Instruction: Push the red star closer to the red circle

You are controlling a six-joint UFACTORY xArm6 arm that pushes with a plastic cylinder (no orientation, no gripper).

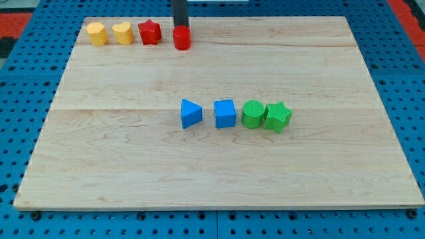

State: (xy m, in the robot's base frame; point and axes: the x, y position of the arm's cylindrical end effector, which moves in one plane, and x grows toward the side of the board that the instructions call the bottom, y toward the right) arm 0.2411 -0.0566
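A: Where is the red star [150,32]?

B: It stands near the view's top edge of the wooden surface [219,172], left of the middle. It is the third block in a row that runs from the view's left to the right.

A: And the red circle [182,38]?

B: It is just to the right of the star, with a small gap between them. They are near each other but not touching. The circle sits slightly lower in the view than the star.

A: Where is the rod?

B: The dark rod comes down from the view's top, and its tip [180,27] is at the red circle, on the circle's far side. The tip seems to touch the circle or to be right behind it; it is not clear which.

A: Is there a claw, open or closed?

B: No claw shows. The arm ends only in this straight rod.

A: What is left of the star?

B: A yellow heart [122,32] just beside it, then a yellow hexagon-like block [97,33] at the row's left end.

A: And the other blocks?

B: A second row lies in the middle of the surface, well apart from the first. From left to right: a blue triangle [190,113], a blue cube [225,113], a green circle [252,114] and a green star [278,117]. The two green blocks touch each other.
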